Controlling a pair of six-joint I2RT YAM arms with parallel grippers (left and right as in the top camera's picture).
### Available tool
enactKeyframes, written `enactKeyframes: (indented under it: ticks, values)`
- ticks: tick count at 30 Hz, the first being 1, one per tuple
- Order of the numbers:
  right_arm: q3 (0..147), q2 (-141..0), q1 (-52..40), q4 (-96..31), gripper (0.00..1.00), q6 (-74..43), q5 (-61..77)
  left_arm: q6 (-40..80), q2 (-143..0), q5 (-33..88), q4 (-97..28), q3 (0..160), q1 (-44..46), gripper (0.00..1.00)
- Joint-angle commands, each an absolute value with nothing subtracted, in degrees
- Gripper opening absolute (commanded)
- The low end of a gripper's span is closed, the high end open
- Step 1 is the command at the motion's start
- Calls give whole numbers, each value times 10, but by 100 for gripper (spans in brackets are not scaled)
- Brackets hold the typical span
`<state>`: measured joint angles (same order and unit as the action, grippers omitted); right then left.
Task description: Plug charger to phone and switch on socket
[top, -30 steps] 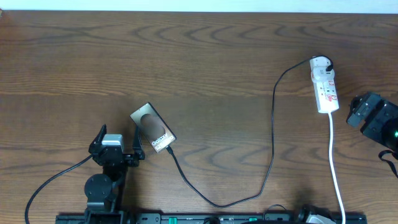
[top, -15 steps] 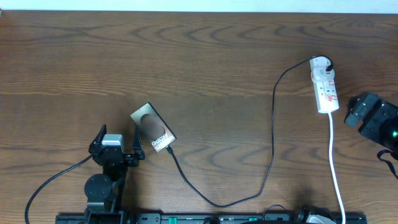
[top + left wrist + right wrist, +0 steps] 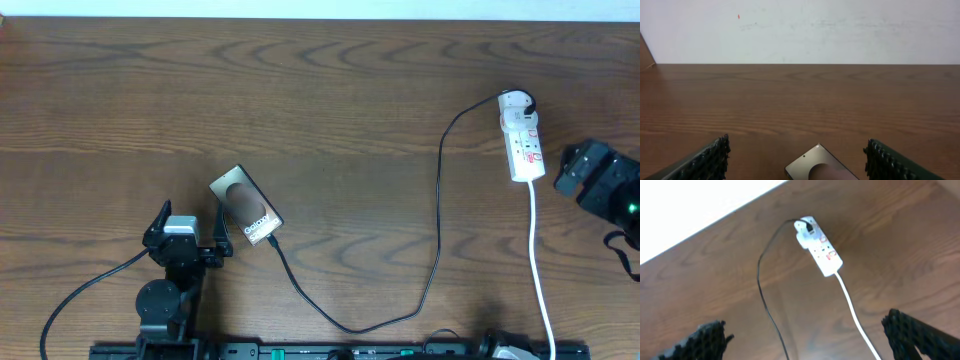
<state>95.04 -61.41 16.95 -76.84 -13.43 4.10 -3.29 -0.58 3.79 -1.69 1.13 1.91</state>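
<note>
Left gripper (image 3: 192, 214), open and empty, beside the phone (image 3: 245, 207) left of the table's (image 3: 330, 100) middle; right gripper (image 3: 570, 172), open, near the power strip (image 3: 522, 137).

Black arms (image 3: 165, 300), ribbed dark fingers (image 3: 705, 162) (greenish)

Socket (image 3: 818, 247) and charger (image 3: 759, 275) on table (image 3: 900, 240)

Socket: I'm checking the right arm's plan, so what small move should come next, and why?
Probably ease the right gripper toward the socket, onto its red-marked face. The charger already appears to reach the end of the phone, and the right jaws stand open, apart from the socket, so switching on seems to be what is left.
</note>
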Motion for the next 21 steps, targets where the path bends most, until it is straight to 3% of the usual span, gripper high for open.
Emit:
enactKeyframes:
  ticks: [1,8,14,21]
  values:
    - [856,-568,164,-688,99,-163,57,-43,-2,54,-38,2,16,85]
    - [536,-417,141,-327,99,-266,81,-43,-2,54,-38,2,16,85]
    - [265,-298,102,22,99,-271,78,-43,-2,54,-38,2,16,85]
    - [20,-204,74,244,99,-250,73,-43,-2,54,-38,2,16,85]
